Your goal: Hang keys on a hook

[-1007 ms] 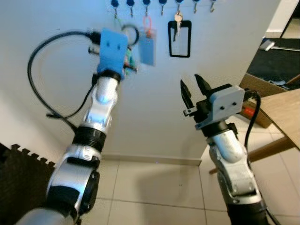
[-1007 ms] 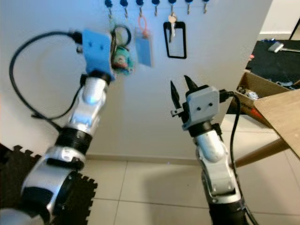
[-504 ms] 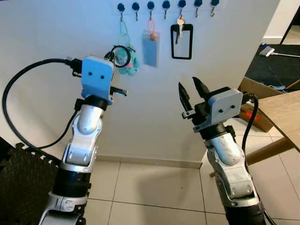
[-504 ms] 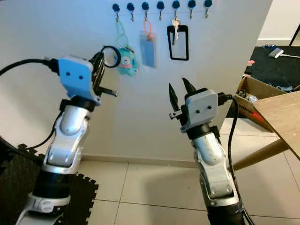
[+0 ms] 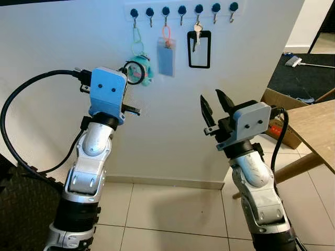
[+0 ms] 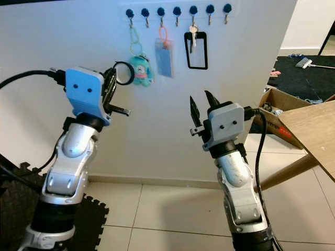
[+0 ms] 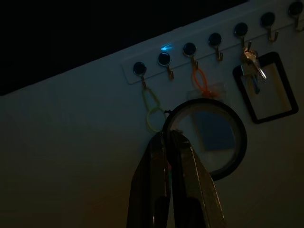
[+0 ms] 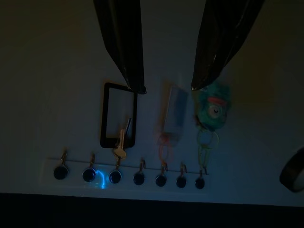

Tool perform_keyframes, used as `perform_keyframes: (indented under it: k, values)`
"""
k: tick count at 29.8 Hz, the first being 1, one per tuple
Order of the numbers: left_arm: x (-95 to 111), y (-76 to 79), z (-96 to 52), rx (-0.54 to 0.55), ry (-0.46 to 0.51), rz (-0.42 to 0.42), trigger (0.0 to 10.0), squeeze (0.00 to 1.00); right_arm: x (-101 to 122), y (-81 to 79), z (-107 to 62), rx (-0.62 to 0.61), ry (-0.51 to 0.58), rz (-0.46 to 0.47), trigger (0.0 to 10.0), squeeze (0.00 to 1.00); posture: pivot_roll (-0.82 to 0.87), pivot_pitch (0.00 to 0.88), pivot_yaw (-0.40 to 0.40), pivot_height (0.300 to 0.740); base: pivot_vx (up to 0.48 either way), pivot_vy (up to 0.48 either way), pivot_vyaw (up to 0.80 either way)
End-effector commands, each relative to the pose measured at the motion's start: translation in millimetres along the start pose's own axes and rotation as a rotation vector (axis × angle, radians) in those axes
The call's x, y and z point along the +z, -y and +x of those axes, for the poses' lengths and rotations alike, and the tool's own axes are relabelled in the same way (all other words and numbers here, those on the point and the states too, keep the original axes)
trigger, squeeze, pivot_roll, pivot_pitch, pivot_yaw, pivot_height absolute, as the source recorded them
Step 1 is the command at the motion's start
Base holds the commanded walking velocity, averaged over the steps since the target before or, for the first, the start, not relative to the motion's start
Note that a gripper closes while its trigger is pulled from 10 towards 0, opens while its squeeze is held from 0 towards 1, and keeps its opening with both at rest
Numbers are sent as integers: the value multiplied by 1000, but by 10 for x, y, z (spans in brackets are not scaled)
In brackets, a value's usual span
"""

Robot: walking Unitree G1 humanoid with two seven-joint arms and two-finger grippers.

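Black key ring held upright below the wall hooks.

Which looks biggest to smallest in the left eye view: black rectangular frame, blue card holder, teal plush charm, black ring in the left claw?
1. Black rectangular frame.
2. Blue card holder.
3. Teal plush charm and black ring in the left claw: alike; the ring is nearer the camera and overlaps the charm, so unsure.

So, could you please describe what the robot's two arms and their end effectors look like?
Both arms are silver metal with black joint rings. The left end effector has a bright blue wrist housing with two small holes and a long looping black cable. The right end effector has a grey housing, a shorter black cable and two pointed black fingers.
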State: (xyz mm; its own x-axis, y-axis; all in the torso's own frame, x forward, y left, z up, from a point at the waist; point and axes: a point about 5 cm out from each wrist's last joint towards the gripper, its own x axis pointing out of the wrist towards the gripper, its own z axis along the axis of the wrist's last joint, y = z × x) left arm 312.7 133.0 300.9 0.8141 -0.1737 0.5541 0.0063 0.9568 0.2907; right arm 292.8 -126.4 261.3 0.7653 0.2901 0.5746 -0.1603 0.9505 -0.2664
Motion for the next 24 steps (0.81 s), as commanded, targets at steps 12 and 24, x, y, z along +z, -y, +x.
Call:
perform_keyframes:
  k: [12, 24]
  values:
    - [-43, 11, -85, -7, -56, 18, 10000, 0, -17, -29, -17, 6, -3, 7, 10000, 0, -4, 175, 94, 740, 0, 0, 0]
    - [-33, 45, -96, -16, -63, 26, 10000, 0, -29, -56, -11, 9, -8, 14, 10000, 0, 0, 176, 93, 740, 0, 0, 0]
